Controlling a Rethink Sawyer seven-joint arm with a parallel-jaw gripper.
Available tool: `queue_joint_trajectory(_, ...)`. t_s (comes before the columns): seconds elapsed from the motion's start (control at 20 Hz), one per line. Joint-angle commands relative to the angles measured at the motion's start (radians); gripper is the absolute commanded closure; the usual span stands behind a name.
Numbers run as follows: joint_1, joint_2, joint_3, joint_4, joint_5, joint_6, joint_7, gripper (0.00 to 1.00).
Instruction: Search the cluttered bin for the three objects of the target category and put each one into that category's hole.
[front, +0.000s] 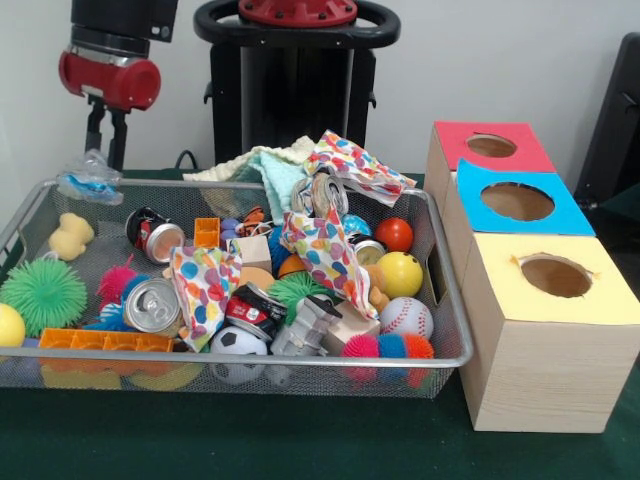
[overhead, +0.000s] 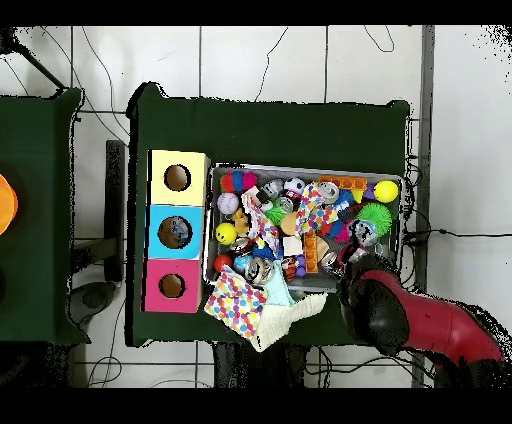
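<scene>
Up front, the gripper hangs above the wire bin's far corner, jaws pinched on a crumpled clear-and-blue wrapper. Below lie cans, balls, cloths. Three boxes sit well aside. Overhead, the arm covers that bin corner; boxes flank the opposite edge.

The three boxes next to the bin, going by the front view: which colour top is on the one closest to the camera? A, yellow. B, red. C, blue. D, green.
A: the yellow-topped box stands lowest and largest in the front view, with the blue-topped box behind it and the red-topped box farthest back.
</scene>
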Motion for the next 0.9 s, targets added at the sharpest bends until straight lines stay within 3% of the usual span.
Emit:
queue_joint_trajectory(0.05, 0.066, -0.041, 0.049, 0.064, 0.031, 0.106, 0.024, 1.00)
queue_joint_trajectory(0.9, 0.232, -0.066, -0.013, 0.123, 0.107, 0.087, 0.105, 1.00)
